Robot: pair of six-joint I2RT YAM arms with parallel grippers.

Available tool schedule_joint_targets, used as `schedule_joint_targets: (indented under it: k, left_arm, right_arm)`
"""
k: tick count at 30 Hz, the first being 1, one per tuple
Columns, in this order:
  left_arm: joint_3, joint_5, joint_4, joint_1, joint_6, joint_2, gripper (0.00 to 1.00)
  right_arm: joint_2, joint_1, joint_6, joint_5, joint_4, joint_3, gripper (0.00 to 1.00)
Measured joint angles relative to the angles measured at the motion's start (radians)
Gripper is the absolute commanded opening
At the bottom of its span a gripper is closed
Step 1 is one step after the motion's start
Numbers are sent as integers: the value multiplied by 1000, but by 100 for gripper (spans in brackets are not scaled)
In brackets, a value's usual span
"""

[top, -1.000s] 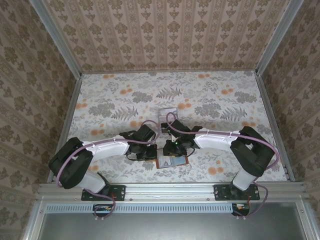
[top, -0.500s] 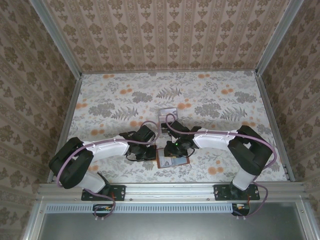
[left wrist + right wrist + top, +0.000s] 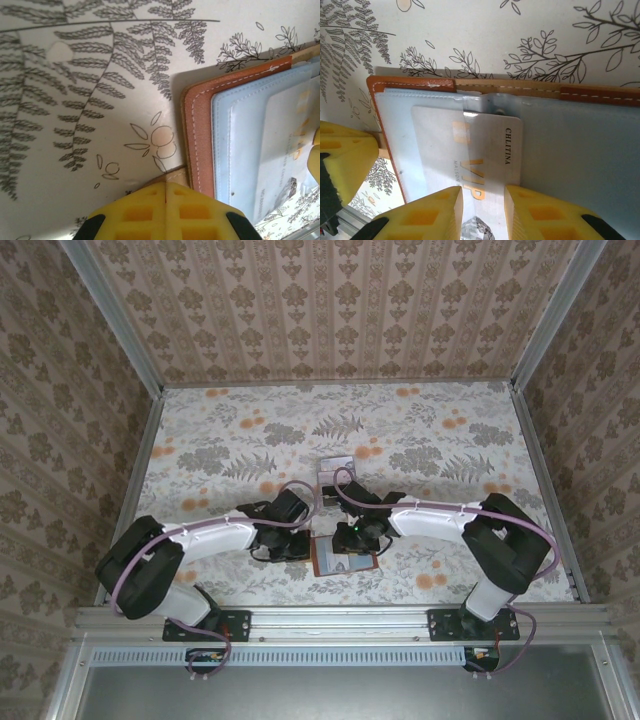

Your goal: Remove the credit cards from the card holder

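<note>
The card holder (image 3: 345,558) is laid open on the floral table (image 3: 450,440), low in the centre of the overhead frame, between the two grippers. Its grey-blue lining (image 3: 570,165) is turned upward, and one silvery credit card (image 3: 470,150), lettered in orange, is seen lying in it, apparently behind a translucent pocket. The right gripper (image 3: 483,197) is held released, its yellow fingers (image 3: 435,210) parted over the card's lower end. The left gripper (image 3: 166,200) is clenched beside the holder's brown rim (image 3: 197,140), at a small tan tab (image 3: 172,176); whether the tab is pinched cannot be told. A small clear box (image 3: 335,469) is set just above the holder, and its contents cannot be made out.
</note>
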Motion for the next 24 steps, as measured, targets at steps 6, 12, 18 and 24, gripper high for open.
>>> schedule_joint_targets:
  k: [6,12,18,24]
  left_arm:
    - [63,0,-9,-14,-2,-24,3]
    - [95,11,38,-43,-15,31,3]
    - [106,25,63,-66,-19,117,3]
    - [106,25,61,-66,-19,133,3]
  right_arm:
    - [-54,-3,0,-1,0,-1,29]
    - [-57,-17,-1,-1,0,-3,29]
    - [-48,-24,-8,-13,13,-15,29]
    - [-11,-26,-16,-16,13,-24,31]
